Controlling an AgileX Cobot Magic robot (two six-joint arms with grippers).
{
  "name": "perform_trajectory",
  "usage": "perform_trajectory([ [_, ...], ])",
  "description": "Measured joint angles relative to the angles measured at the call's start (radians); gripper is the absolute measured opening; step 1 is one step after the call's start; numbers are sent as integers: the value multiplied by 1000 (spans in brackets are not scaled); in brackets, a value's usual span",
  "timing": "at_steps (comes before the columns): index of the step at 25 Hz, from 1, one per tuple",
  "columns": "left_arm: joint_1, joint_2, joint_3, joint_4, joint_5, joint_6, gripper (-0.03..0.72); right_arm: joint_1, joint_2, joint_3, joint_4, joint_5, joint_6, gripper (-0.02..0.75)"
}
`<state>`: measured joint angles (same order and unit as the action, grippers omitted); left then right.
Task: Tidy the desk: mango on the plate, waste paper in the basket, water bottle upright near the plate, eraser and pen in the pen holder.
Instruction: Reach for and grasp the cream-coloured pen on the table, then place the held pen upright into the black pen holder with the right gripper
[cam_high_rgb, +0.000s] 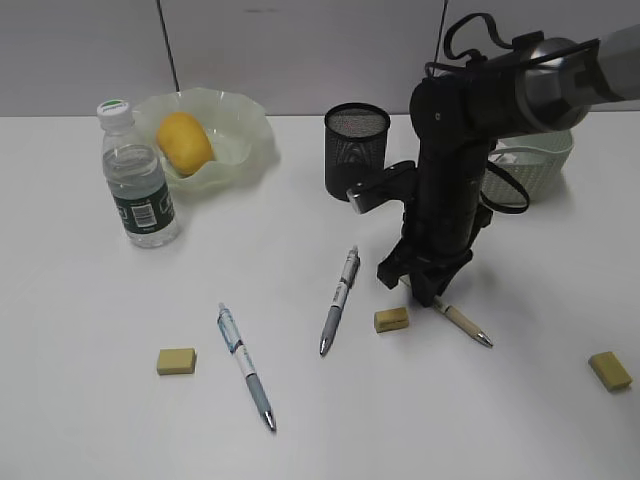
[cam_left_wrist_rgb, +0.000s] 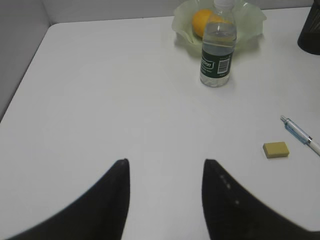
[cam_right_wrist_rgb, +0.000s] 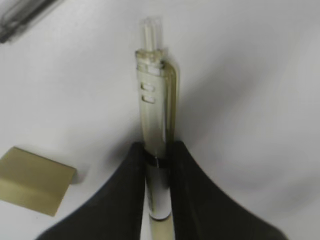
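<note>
Black right end effector (cam_right_wrist_rgb: 157, 187) — vertical, pinching pen (cam_right_wrist_rgb: 152, 120)

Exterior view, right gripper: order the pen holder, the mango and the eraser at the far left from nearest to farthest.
From the right gripper, closed on a beige pen:
1. Pen holder, just up and left of the arm.
2. Far-left eraser, low on the desk's left side.
3. Mango, in the plate at the far left back, only somewhat farther than the eraser.

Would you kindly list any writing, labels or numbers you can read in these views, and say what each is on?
None can be read.
Water bottle: its dark green label carries a white logo and a barcode, both too blurred to read.
Pens and erasers: no print can be made out.
</note>
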<state>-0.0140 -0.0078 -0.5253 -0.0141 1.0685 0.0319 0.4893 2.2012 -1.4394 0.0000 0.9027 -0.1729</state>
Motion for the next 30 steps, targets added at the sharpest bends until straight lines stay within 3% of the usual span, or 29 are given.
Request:
perform_trajectory([
  [12,0,0,0,0,0,0,362,0,-27,-126,6,150,72,123],
  [18,0,0,0,0,0,0,362,0,-103,-135,31,153,87,123],
  [22,0,0,0,0,0,0,362,0,-169,-135,76,78,88,123],
  [30,0,0,0,0,0,0,362,0,-236,-131,99,-214,88,123],
])
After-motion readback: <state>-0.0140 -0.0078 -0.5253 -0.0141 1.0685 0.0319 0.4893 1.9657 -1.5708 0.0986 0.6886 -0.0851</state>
